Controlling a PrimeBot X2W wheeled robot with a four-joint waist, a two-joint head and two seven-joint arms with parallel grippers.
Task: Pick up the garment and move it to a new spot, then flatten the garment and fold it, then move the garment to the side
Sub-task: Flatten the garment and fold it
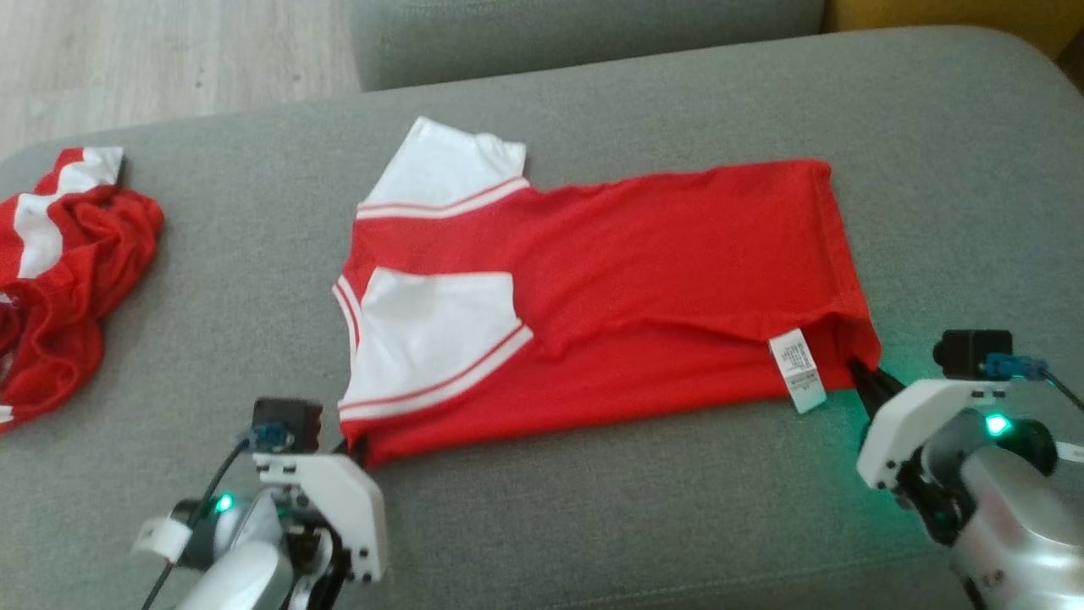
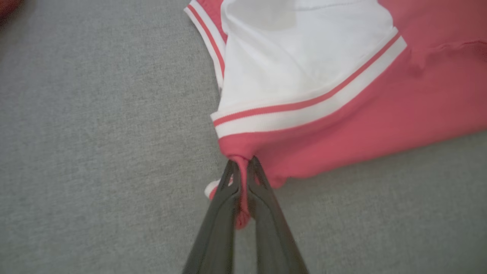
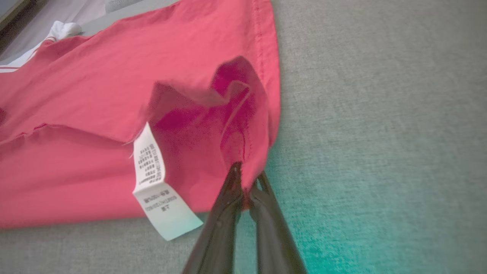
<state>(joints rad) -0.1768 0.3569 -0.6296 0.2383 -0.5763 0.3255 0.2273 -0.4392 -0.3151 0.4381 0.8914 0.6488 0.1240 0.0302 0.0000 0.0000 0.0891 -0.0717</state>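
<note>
The grey sofa cushion point(image 1: 677, 525) carries the red-and-white garment point(image 1: 644, 280), flat at its centre; a crumpled red garment point(image 1: 68, 280) lies well apart, left. The left hand point(image 2: 242, 163) is clamped on the sleeve-end near corner, the right hand point(image 3: 247, 179) on the near hem corner, beside the white label point(image 1: 798, 369).

surface: grey cushion point(image 1: 593, 525) | centre: red-and-white shirt point(image 1: 635, 280) spread out | left edge: crumpled red-and-white garment point(image 1: 68, 280)

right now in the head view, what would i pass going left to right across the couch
crumpled red and white clothes, left gripper, red shirt, white label, right gripper, both with jaws shut on the shirt
</note>
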